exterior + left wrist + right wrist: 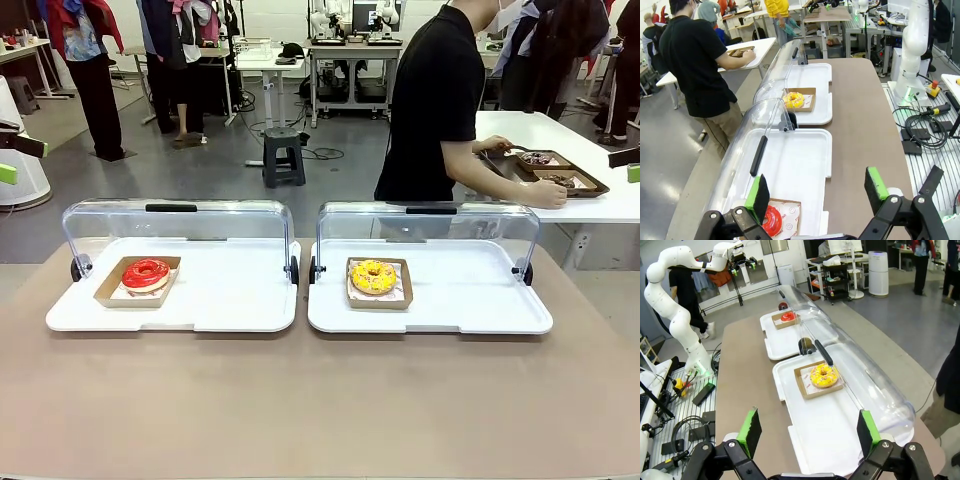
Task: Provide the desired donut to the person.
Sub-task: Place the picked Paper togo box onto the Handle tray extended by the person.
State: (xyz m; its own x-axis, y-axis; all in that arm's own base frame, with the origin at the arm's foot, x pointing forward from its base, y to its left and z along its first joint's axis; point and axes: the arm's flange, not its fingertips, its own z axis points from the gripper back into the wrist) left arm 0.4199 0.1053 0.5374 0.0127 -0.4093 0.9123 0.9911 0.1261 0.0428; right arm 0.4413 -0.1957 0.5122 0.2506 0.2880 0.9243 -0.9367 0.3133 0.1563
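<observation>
A red-iced donut (146, 274) lies in a cardboard tray on the left white tray (220, 300). A yellow-iced donut (374, 277) lies in its own cardboard tray on the right white tray (470, 300). The person (432, 100) in a black T-shirt stands at the far right, turned away toward a side table, both hands at a brown tray (590, 186) there. My left gripper (817, 190) hangs open high up, out to the left of the red donut (772, 220). High above the near end of the right tray, my right gripper (807, 429) is open too, short of the yellow donut (823, 375).
Both clear lids (175, 222) (430, 222) stand swung open at the back of the trays. The brown tabletop (300, 400) lies bare in front of them. The side table (610, 205) is at the far right. Cables and boxes lie beside the arm bases (920, 135).
</observation>
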